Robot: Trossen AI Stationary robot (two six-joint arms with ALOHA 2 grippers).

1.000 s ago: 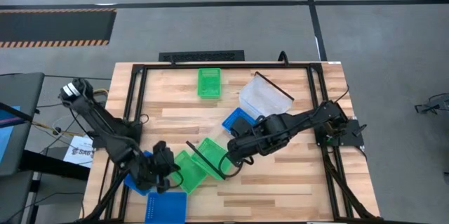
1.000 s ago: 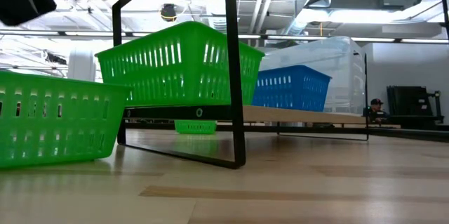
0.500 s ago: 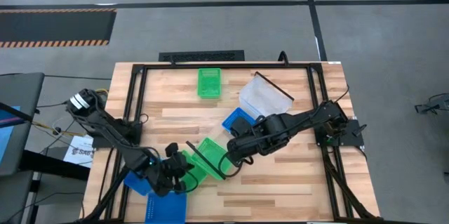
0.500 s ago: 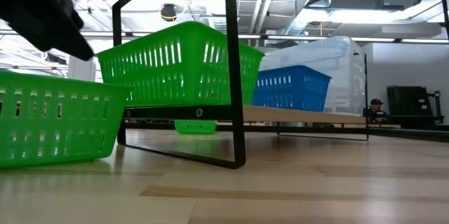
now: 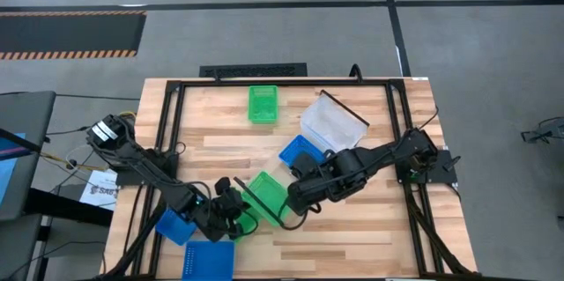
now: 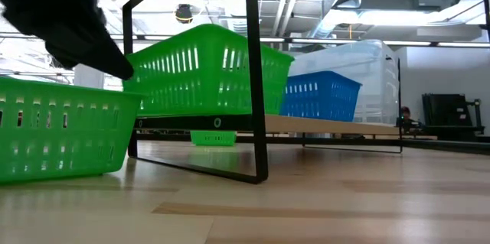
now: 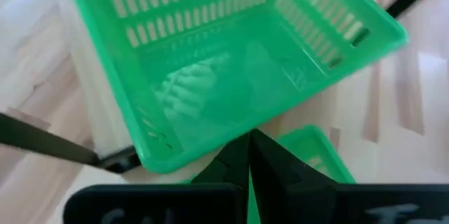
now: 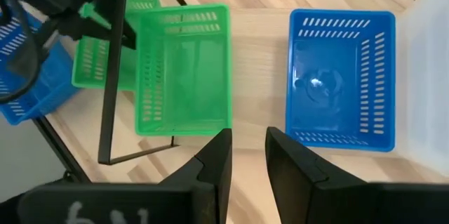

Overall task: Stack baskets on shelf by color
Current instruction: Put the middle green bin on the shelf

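Observation:
The shelf [image 8: 256,59] is a light-wood board with a black end frame [image 8: 112,76]. It carries a green basket [image 8: 184,69] and a blue basket [image 8: 340,87]. A second green basket [image 6: 61,133] sits on the table beside that frame. My left gripper [image 7: 249,155] is shut above this second basket, its tip at the shelf basket's [image 7: 231,55] near end wall. My right gripper [image 8: 247,155] hangs open over the shelf, between the green and blue baskets. A third green basket [image 5: 263,103] lies near the far edge. My left gripper points its shut fingertips [image 7: 247,143] at the rim of the shelf basket's end wall [image 7: 186,155], coming from the table's left and slanting down. I cannot tell whether they touch it.
A clear basket lies on the shelf's far end beyond the blue one. Two more blue baskets [image 5: 174,225] [image 5: 208,259] sit at the table's near left corner. Black table frames [image 5: 167,140] run along both sides. Bare wood [image 5: 370,237] lies at the near right.
My left gripper has moved toward the table's right, over the green basket on the table and up to the shelf's green basket, coming down into the low view. My right gripper has shifted slightly toward the near edge.

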